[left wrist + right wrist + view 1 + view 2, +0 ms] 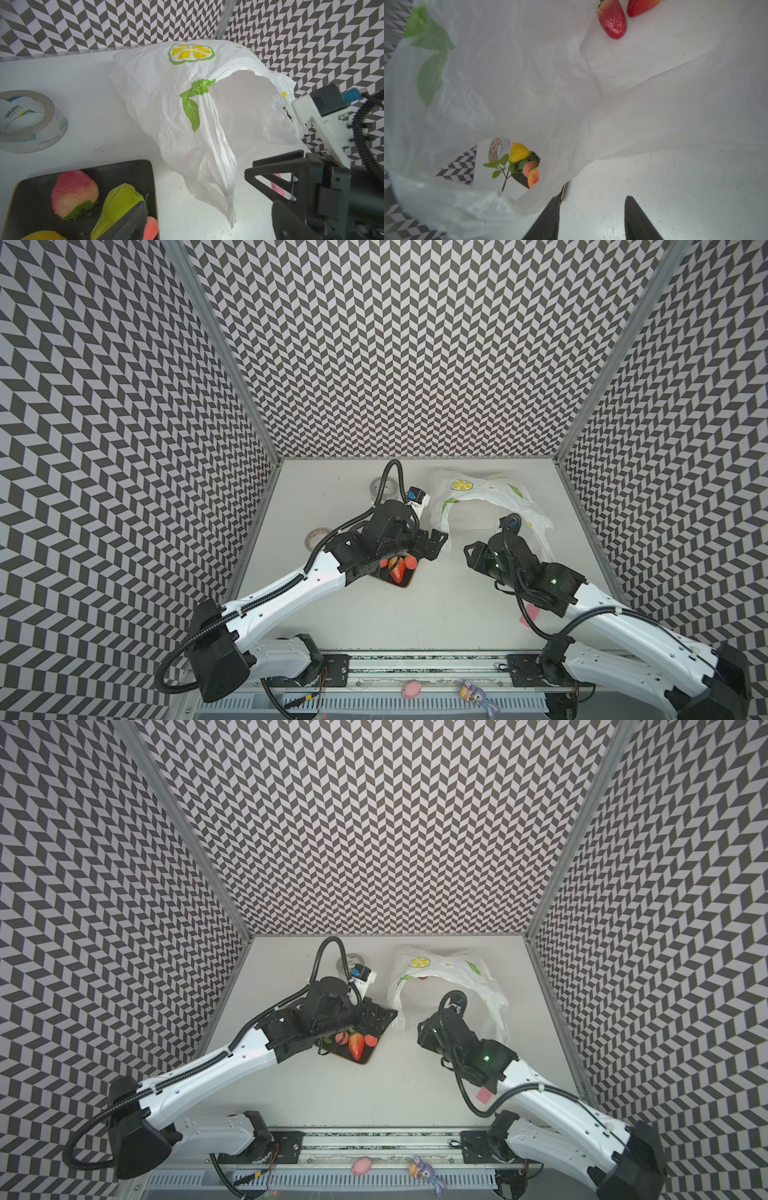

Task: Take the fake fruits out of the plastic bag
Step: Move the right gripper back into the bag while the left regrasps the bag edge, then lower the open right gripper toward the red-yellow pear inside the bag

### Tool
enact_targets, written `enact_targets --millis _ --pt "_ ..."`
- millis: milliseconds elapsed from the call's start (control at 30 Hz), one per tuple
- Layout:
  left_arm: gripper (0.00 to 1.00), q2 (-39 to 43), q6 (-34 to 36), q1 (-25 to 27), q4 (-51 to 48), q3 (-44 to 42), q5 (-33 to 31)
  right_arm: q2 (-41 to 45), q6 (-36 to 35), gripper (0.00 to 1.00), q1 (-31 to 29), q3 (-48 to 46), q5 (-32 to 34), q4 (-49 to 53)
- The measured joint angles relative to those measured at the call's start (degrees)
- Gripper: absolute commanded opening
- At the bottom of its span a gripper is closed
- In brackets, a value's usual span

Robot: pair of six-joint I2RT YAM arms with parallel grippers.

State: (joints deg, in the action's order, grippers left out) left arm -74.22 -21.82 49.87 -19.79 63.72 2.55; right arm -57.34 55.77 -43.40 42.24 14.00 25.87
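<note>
I am looking at a bag that is showing as thin, crinkly, half-see-through white plastic, while the strawberries are gleaming glossy and wet-looking and the peach and pear are looking duller, foamy and faintly rough. The tray is reading as smooth and dark with a soft sheen, the tape is shining as clear glossy film, and the table is lying matt white, scuffed and speckled. My right fingers are showing matt black plastic, finely ribbed.
</note>
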Motion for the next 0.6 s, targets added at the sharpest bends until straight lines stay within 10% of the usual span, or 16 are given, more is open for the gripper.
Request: enact_targets --millis 267,600 --pt "0.88 -5.5 -1.2 0.0 0.5 2.0 2.7 -7.2 0.1 0.45 9.9 -6.9 -6.7 -17.1" --pt "0.31 -13.1 0.5 0.0 2.7 7.6 3.1 -17.7 5.6 0.44 14.2 -6.9 -12.8 -30.8"
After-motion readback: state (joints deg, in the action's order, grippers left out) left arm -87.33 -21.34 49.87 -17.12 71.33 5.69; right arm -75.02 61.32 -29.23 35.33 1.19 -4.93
